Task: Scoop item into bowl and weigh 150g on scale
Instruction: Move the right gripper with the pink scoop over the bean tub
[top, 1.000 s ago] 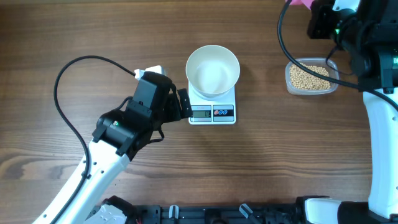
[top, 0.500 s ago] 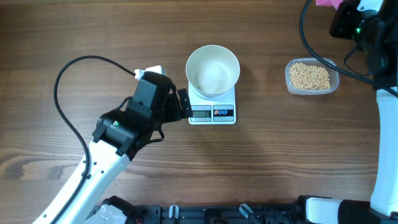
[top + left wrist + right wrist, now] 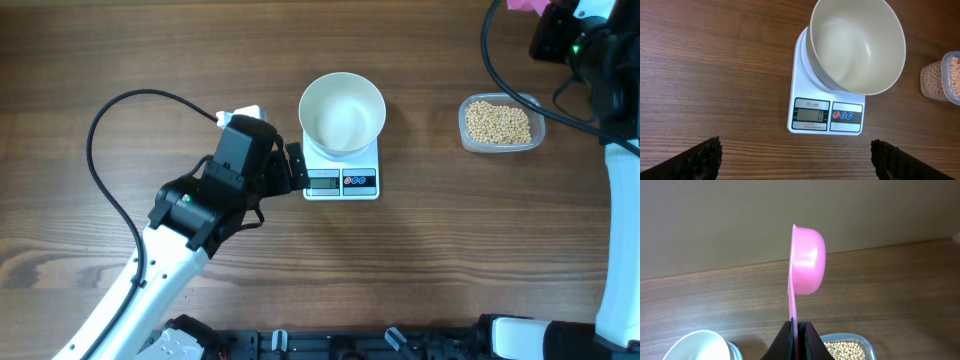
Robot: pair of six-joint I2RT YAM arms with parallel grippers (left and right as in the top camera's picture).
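Within the last second the right pincer point(image 3: 798, 330), clenched on the handle of the pink scoop point(image 3: 807, 260), has drawn back from over the clear tub point(image 3: 541, 132) toward the far corner of the desk point(image 3: 450, 260), then paused. The scoop stands on edge, so it probably carries none of the beans point(image 3: 498, 122), and all those in view lie in the tub. The left pincer point(image 3: 296, 168) waits released beside the scale point(image 3: 341, 182), which reads zero under the empty bowl point(image 3: 342, 112). One bowl, one scale, one tub, one scoop; the beans are too many to count
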